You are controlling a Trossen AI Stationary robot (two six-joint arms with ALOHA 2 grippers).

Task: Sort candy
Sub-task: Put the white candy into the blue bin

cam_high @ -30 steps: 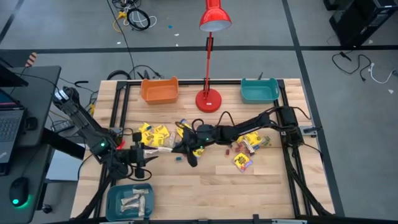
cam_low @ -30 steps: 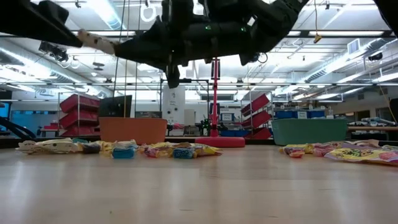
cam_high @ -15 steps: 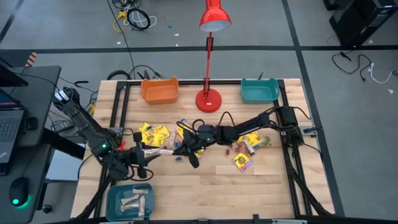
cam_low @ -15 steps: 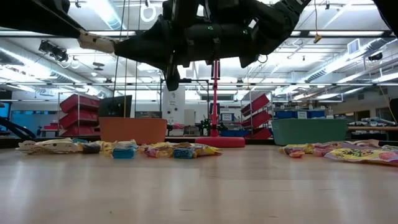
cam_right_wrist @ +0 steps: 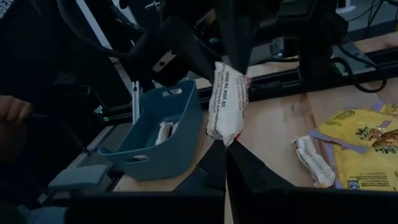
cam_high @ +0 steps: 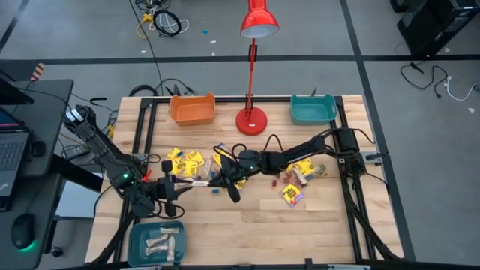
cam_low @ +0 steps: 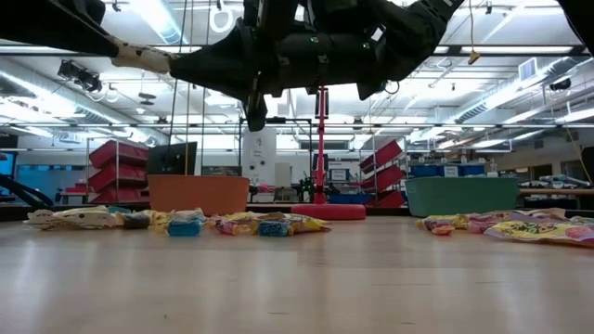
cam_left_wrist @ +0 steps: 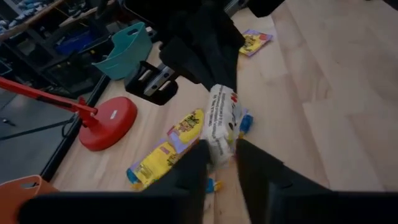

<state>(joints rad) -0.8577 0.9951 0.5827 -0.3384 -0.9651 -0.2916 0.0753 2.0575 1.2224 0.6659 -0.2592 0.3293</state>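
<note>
A pale beige candy bar (cam_high: 193, 182) hangs in the air over the table's left middle, spanning the gap between my two grippers. My left gripper (cam_left_wrist: 222, 155) is shut on the end toward the table's left. My right gripper (cam_right_wrist: 227, 149) is shut on the end toward the right. In the low view the bar (cam_low: 139, 57) shows high up at the left, well clear of the table. More candy (cam_high: 187, 160) lies loose on the wood: yellow packets and small pieces, with a second patch (cam_high: 296, 184) farther right. My left gripper pinches the bar's left end (cam_left_wrist: 219, 148) between its two fingers. They come about level from the table's left and lie along the bar. The bar is lifted clear of the table. My right gripper pinches the bar's opposite end (cam_right_wrist: 226, 134) between its shut fingers. They come about level from the table's right, in line with the bar. The bar stretches away from the fingers toward my left gripper (cam_right_wrist: 236, 34).
A blue-grey bin (cam_high: 156, 243) at the near left corner holds pale bars. An orange bin (cam_high: 193, 109) and a teal bin (cam_high: 313, 109) stand at the far edge, with a red lamp's base (cam_high: 252, 120) between them. Bare wood lies along the near edge.
My left gripper has closed its fingers on the bar's left end while both arms stayed in place. The bar's left end has risen slightly. My right gripper has kept its hold.
</note>
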